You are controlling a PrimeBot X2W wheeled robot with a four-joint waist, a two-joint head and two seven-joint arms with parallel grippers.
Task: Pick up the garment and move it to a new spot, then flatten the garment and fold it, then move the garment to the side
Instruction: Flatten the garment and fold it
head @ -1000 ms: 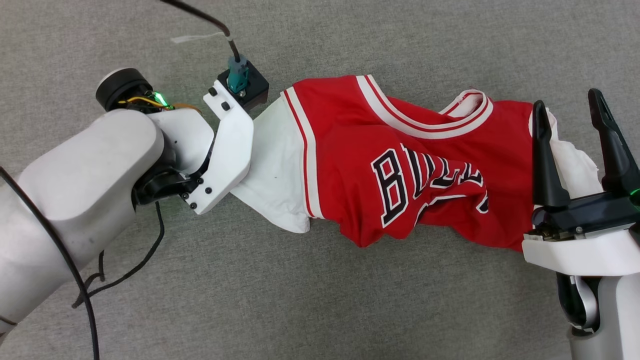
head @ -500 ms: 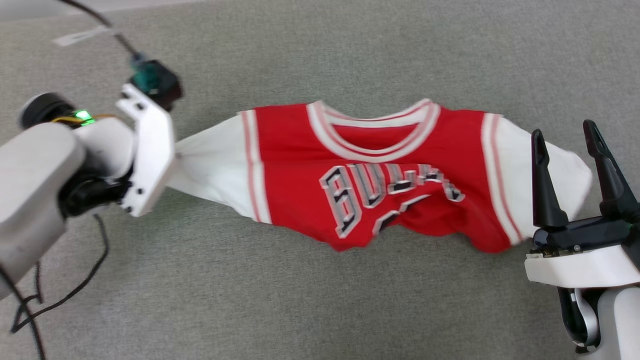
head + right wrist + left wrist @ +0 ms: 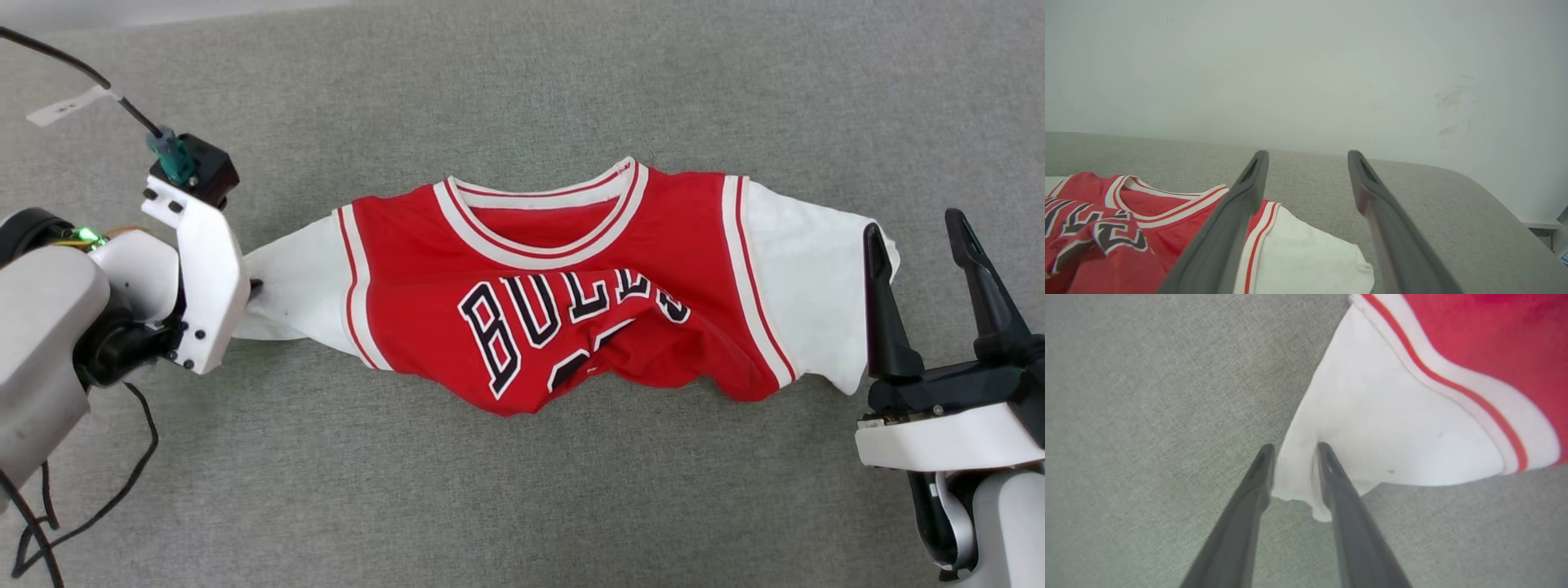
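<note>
The garment (image 3: 571, 327) lies front up across the grey cloth (image 3: 522, 506). Our left gripper (image 3: 1294, 451) stands half apart, the left sleeve (image 3: 1372, 428) between its fingers (image 3: 1249, 506); we cannot tell if it grips. Our right gripper (image 3: 913, 222) gapes wide, empty, by the right sleeve (image 3: 816, 278).

Garment (image 3: 571, 327) now stretched out wide, collar up & lettering readable, vs bunched and twisted 1 s back. Left gripper (image 3: 1294, 447) has drawn the white sleeve end out to a point. Right sleeve now lies flat beside right gripper (image 3: 914, 222), not crumpled.
</note>
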